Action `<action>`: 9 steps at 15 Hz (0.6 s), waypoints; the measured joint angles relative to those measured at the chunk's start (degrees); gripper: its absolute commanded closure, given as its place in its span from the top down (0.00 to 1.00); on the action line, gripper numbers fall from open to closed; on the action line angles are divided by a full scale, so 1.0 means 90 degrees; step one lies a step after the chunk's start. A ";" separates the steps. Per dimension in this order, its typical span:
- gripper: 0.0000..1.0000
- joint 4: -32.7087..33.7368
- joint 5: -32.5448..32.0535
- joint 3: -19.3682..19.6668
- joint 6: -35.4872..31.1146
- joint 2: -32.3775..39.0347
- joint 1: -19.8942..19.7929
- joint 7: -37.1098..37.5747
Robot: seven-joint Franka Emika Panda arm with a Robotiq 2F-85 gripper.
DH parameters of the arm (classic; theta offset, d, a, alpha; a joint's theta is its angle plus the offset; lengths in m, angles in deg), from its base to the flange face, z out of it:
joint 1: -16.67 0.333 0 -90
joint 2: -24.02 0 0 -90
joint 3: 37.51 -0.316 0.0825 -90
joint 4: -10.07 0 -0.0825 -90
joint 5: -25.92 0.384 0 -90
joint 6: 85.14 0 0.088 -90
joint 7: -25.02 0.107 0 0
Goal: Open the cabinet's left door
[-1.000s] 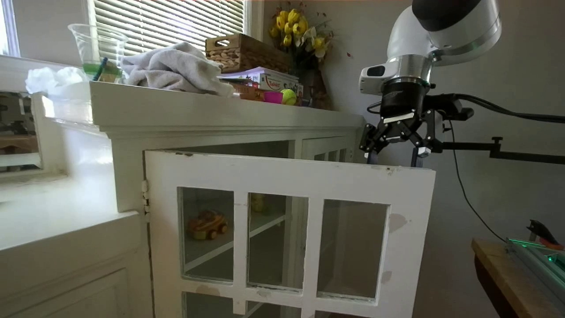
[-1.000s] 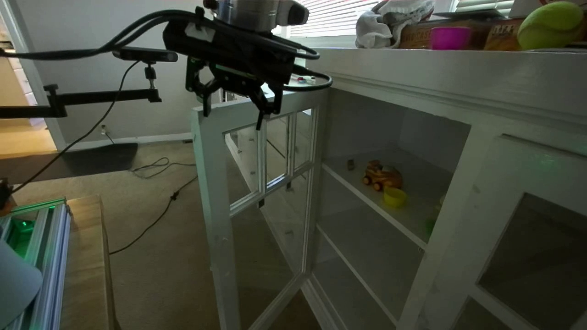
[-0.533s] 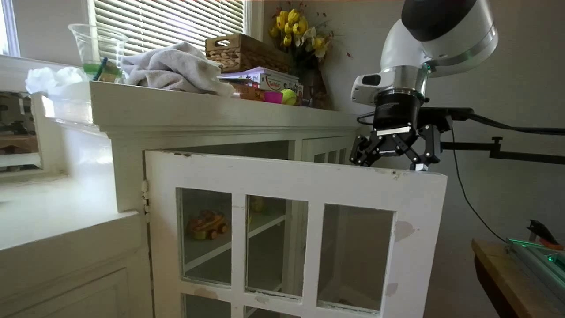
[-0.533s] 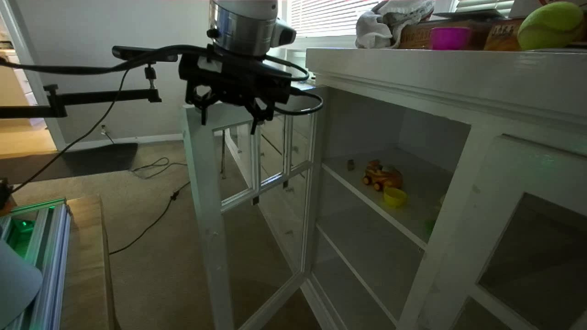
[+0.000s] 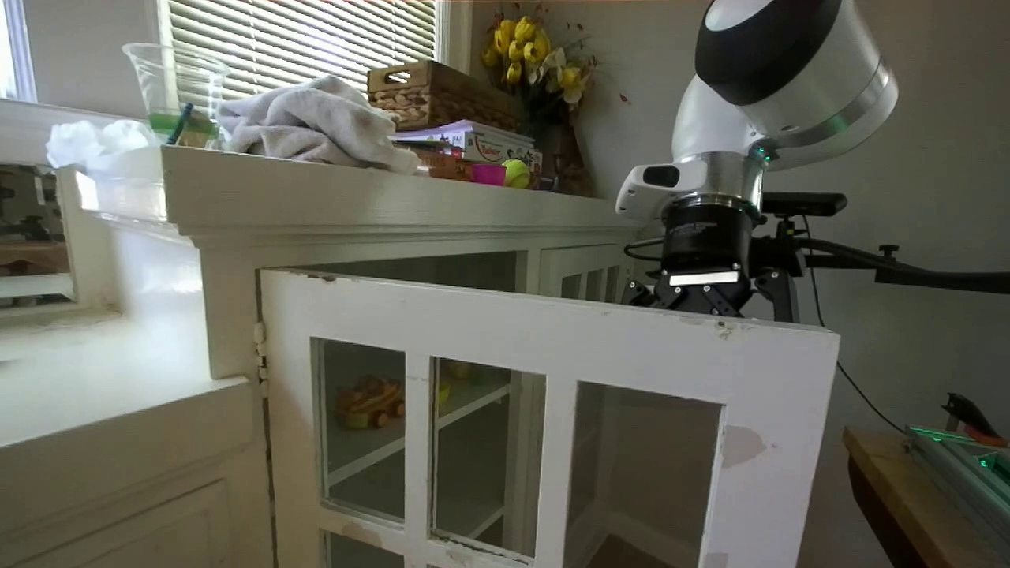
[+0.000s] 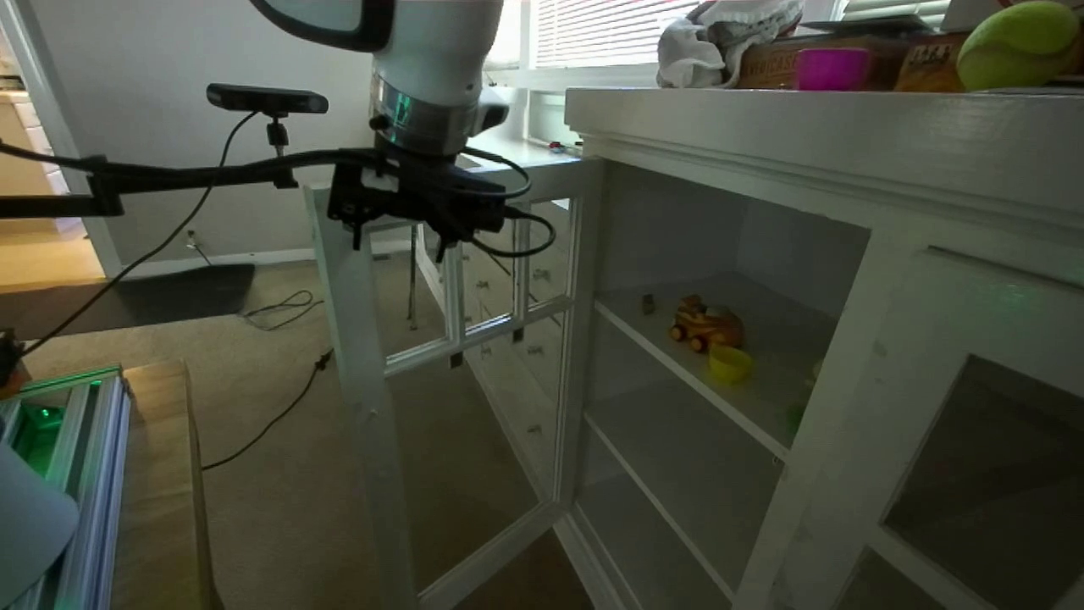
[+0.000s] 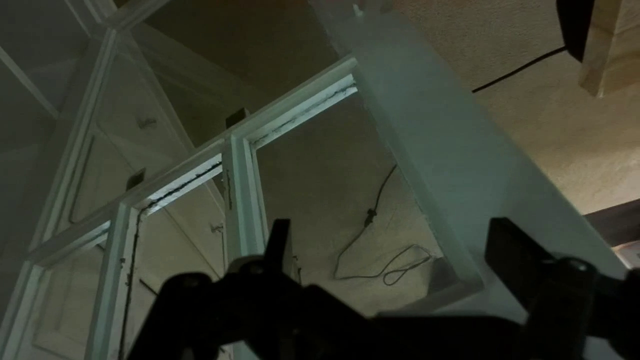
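Observation:
The cabinet (image 5: pixel 410 213) is white, with an overhanging top, and also shows in an exterior view (image 6: pixel 762 140). Its left door (image 5: pixel 777 402), white with glass panes, stands swung outward, with shelves visible behind it. In an exterior view the door's free-edge stile (image 6: pixel 351 364) is at left. My gripper (image 6: pixel 399 246) points down on the door's inner side near its top free corner. In an exterior view the door's top rail hides my fingertips. In the wrist view my gripper (image 7: pixel 392 237) is wide open with nothing between the fingers; the door frame (image 7: pixel 440 115) lies beyond. Contact with the door cannot be made out.
The matching glazed door (image 6: pixel 906 339) is shut. A toy car (image 6: pixel 707 326) and a yellow cup (image 6: pixel 728 364) sit on a shelf. A towel, basket and ball (image 6: pixel 1016 47) lie on top. A wooden table (image 6: pixel 161 474) and a camera on a black arm (image 6: pixel 267 100) stand nearby.
The left door has swung further outward, its free edge farther from the cabinet. My gripper has moved outward with it and lower, so the door's top rail hides more of it.

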 measured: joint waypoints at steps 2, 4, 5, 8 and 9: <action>1.00 0.0000 0.0251 -0.0257 -0.0032 0.0104 0.0000 -0.0131; 1.00 0.0001 0.0514 -0.0504 -0.0096 0.0164 0.0002 -0.0276; 1.00 0.0001 0.0664 -0.0630 -0.0159 0.0183 0.0005 -0.0328; 1.00 0.0001 0.1207 -0.0992 -0.0424 0.0217 0.0035 -0.0573; 1.00 0.0001 0.1392 -0.1104 -0.0528 0.0223 0.0055 -0.0658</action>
